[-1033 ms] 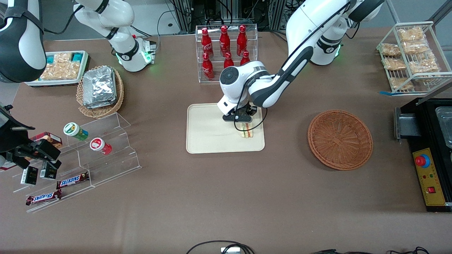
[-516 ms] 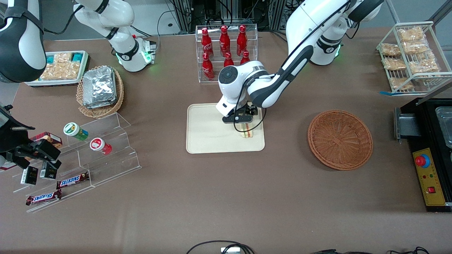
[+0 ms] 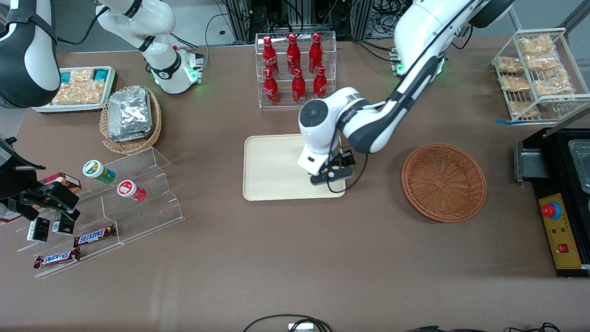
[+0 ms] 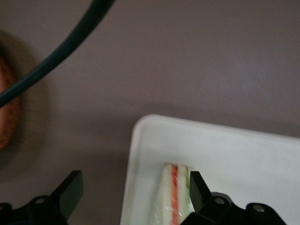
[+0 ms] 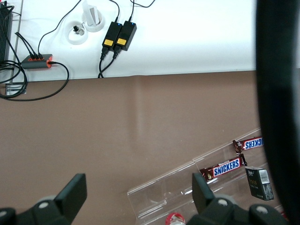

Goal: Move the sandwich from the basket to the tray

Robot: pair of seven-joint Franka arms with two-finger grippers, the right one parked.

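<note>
The sandwich, a pale wedge with orange-red and green layers in clear wrap, lies flat on the cream tray close to its rim. My left gripper hangs open above it. One finger is beside the sandwich, the other is over the brown table outside the tray rim, and nothing is gripped. In the front view the gripper sits over the tray corner nearest the reddish-brown basket and covers most of the sandwich. The basket holds nothing, and its edge shows in the left wrist view.
A clear rack of red bottles stands just farther from the camera than the tray. A tan basket of foil packs and clear snack shelves lie toward the parked arm's end. A wire rack and a black control box stand past the basket.
The left wrist has swung nearer to the front camera and toward the basket, and it now covers the sandwich. The sandwich stays at the same spot on the tray.
</note>
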